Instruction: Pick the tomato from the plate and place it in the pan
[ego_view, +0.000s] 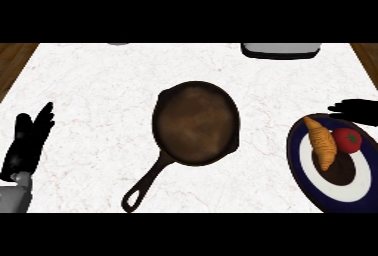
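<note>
With the tomato (348, 140) on the plate (306, 175) beside a croissant (322, 143), the right hand (358, 110), fingers spread just beyond the rim, should descend clear of the pastry, enclose the tomato, then carry it to the pan (196, 122).

Even, bright light falls on the pale counter (96, 85), with no clear shadows around the pan (196, 122) and plate (299, 165).
</note>
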